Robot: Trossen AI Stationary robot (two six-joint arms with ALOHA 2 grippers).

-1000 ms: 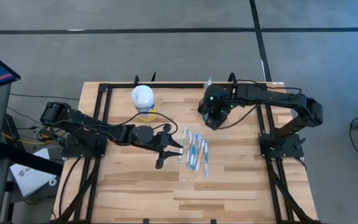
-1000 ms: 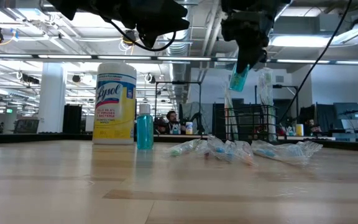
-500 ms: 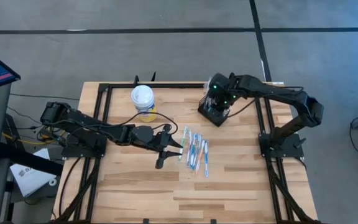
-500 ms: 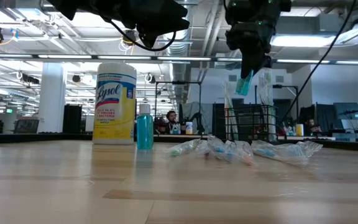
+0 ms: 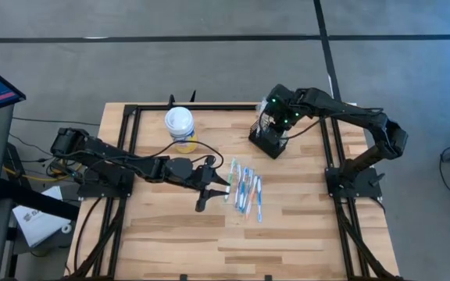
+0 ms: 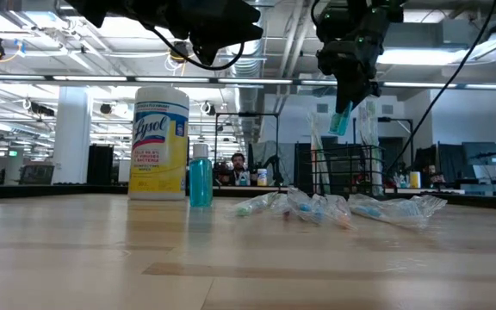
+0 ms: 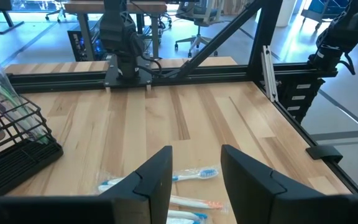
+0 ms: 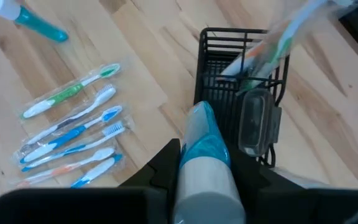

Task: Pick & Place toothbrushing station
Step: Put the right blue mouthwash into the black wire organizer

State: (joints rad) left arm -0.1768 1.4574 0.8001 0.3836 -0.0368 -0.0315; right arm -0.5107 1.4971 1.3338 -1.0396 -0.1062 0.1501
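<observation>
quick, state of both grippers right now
left gripper: open, holding nothing
right gripper: shut on the teal tube, above the caddy

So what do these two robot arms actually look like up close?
Both arms are dark, slim and jointed, with black cables looping alongside. The right gripper shows small green lights near its wrist. The left gripper ends in two flat, dark, blocky jaws.

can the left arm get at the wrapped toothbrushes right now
Probably yes. The left tool hangs open beside the wrapped toothbrushes, holding nothing, with only bare table between them. The right tool, shut on a teal tube, is away over the caddy.
</observation>
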